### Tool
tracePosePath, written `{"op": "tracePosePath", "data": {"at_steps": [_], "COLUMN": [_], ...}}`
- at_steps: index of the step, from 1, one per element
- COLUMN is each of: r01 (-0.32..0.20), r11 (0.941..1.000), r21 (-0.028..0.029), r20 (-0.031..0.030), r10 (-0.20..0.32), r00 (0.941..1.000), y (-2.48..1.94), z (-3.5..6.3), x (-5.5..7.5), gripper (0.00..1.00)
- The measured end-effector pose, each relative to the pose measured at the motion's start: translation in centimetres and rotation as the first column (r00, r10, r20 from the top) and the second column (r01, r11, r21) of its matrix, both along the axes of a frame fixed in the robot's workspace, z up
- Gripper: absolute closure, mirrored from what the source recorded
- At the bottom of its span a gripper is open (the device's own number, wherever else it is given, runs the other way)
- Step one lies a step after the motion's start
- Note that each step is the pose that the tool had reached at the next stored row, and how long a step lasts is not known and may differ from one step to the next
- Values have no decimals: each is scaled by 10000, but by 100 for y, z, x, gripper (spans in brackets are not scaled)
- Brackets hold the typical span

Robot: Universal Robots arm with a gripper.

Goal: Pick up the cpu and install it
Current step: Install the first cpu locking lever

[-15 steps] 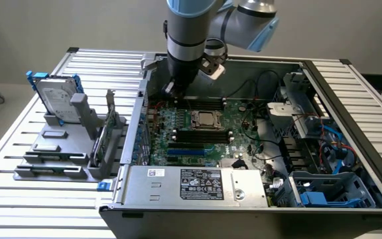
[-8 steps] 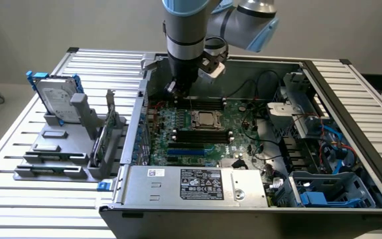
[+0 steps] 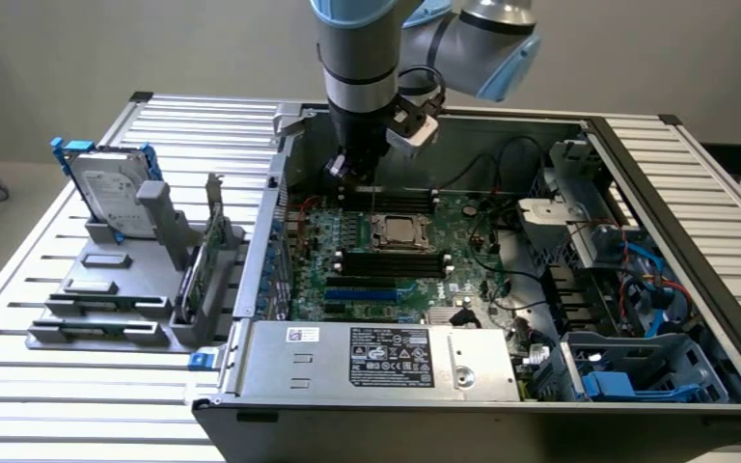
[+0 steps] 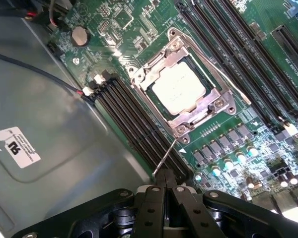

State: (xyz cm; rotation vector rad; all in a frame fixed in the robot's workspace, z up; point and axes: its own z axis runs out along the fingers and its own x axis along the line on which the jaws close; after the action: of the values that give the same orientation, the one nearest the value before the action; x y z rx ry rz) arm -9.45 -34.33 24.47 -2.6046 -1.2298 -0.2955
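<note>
Down inside the open computer case with the gripper — fingers pressed flat together, no gap between them, nothing clamped that can be made out. Hanging on the arm over the far side of the motherboard, near the case's back wall, above a bank of long black memory slots.

Already seated: the cpu, silver top up, lying flat in the socket at the middle of the board, with the socket's metal frame on all four sides. Apart from the gripper, untouched by it. From the socket corner nearest the fingertips, a thin wire lever slanting toward the closed tips and ending just beside them — impossible to tell whether touching or only close.

Near a corner of the board in the wrist view, a round coin battery. On the grey case wall, a white label and a dark cable running to a small connector at the board's edge.

At the near side of the case in the exterior view, the power supply with its printed sticker. Outside the case, on the exterior view's left, a grey holder on the slatted table, carrying a hard drive with blue brackets, standing upright.
</note>
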Motion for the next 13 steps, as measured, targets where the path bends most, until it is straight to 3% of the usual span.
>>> {"op": "tracePosePath", "data": {"at_steps": [3,6,10,13], "r01": [94,200,245,251], "r11": [9999,9997,9994,9993], "r21": [-43,-169,-241,-270], "r20": [137,283,347,359], "r10": [-93,-195,-237,-241], "r00": [9999,9994,9991,9991], "y": [18,36,45,50], "z": [0,0,-21,-69], "x": [14,27,36,36], "gripper": [89,89,89,89]}}
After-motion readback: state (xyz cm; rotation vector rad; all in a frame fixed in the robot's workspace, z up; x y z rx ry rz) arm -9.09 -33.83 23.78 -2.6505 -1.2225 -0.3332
